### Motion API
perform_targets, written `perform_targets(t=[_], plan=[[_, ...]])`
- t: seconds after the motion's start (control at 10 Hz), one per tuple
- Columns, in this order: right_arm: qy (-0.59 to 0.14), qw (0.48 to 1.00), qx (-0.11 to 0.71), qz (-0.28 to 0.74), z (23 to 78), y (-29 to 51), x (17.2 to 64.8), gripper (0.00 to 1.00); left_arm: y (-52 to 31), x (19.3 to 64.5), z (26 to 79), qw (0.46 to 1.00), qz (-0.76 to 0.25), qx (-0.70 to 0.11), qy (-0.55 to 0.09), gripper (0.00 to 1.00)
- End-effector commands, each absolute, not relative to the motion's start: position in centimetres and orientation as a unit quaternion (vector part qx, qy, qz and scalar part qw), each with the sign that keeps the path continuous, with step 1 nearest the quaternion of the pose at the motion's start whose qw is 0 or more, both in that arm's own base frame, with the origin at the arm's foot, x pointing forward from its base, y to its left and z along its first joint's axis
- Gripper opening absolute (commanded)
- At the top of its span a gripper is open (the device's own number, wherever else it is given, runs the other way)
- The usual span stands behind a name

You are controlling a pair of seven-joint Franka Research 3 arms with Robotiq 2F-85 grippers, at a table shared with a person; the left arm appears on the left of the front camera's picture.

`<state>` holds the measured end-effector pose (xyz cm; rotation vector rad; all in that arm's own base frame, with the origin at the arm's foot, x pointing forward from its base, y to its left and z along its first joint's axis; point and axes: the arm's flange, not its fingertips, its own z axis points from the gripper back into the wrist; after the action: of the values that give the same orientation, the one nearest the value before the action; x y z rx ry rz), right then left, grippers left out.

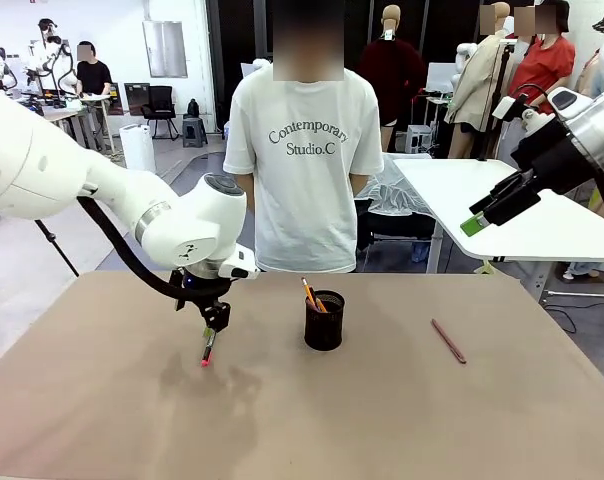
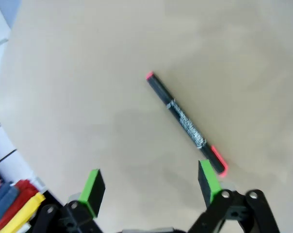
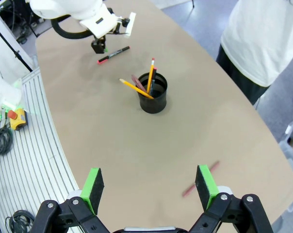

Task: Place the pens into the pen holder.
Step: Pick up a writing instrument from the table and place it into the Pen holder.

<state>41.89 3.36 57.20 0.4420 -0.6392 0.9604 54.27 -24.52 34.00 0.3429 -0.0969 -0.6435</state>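
A black pen with red ends (image 2: pixel 185 124) lies flat on the tan table, also seen in the front view (image 1: pixel 208 349) and the right wrist view (image 3: pixel 113 54). My left gripper (image 2: pixel 151 187) hangs open just above it, its right pad (image 2: pixel 209 182) close to one red end, nothing between the fingers; from the front the left gripper (image 1: pixel 215 322) points down at the pen. The black pen holder (image 1: pixel 324 320) stands mid-table (image 3: pixel 153 94) with yellow-orange pencils and a maroon stick in it. A maroon pen (image 1: pixel 448 341) lies to its right (image 3: pixel 200 180). My right gripper (image 3: pixel 150 187) is open, high above the table (image 1: pixel 490 212).
A person in a white T-shirt (image 1: pixel 304 180) stands at the far edge behind the holder. The table's rounded far edge (image 3: pixel 263 131) runs near the maroon pen. Cables and a grooved metal rail (image 3: pixel 20 165) lie beside the near side. Bare tabletop surrounds the holder.
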Motion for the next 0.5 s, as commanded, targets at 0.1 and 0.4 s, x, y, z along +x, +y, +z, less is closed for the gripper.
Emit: perform_targets(t=[0.1,0.4], plan=[[-0.304,0.812,0.219,0.447,57.3,3.4,41.9,1.00,-23.9,56.9,34.2,0.967,-0.234,0.067,-0.077,1.00],[-0.304,0.812,0.219,0.447,57.3,3.4,41.9,1.00,-23.3,58.2,33.9,0.993,-0.108,0.053,-0.023,1.00]])
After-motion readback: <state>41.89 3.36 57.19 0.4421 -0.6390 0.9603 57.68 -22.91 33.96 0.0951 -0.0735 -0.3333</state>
